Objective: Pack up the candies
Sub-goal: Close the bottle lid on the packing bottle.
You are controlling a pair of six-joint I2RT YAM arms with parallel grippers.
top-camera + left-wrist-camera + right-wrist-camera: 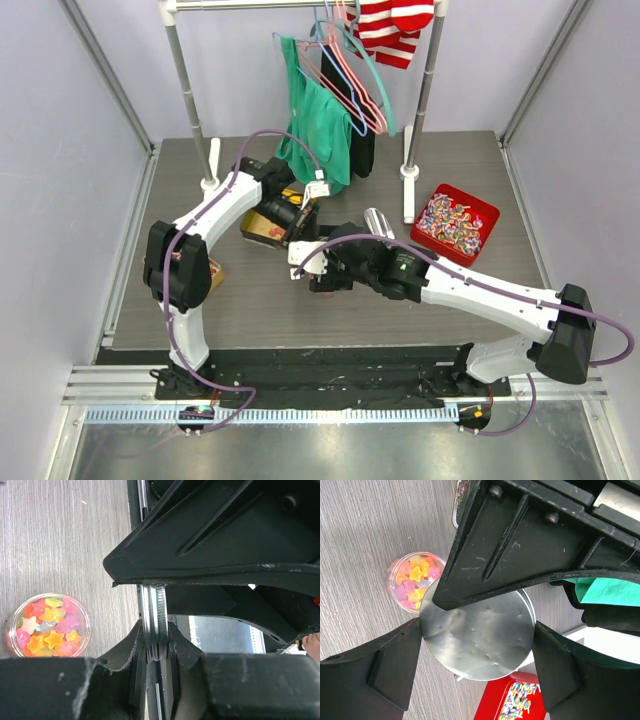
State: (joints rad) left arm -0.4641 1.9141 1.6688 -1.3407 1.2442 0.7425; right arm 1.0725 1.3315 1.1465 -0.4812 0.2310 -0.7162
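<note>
Silver lid [480, 640] pinched by left fingers [127, 652]; right fingers [395, 665] spread wide, flanking its edges.

Two end effectors in shot: the left end effector [156, 647] and the right end effector [479, 652]. One silver lid [480, 642]. One clear cup [88, 630], and the candies [52, 615] in it are well over ten stars, heaped too thickly for an exact tally. One red tray [487, 212] sits on the one table [250, 300]. One clothes rack [187, 90], one green garment [320, 120], one striped garment [395, 25]. The hangers [360, 95] number at least three.
</note>
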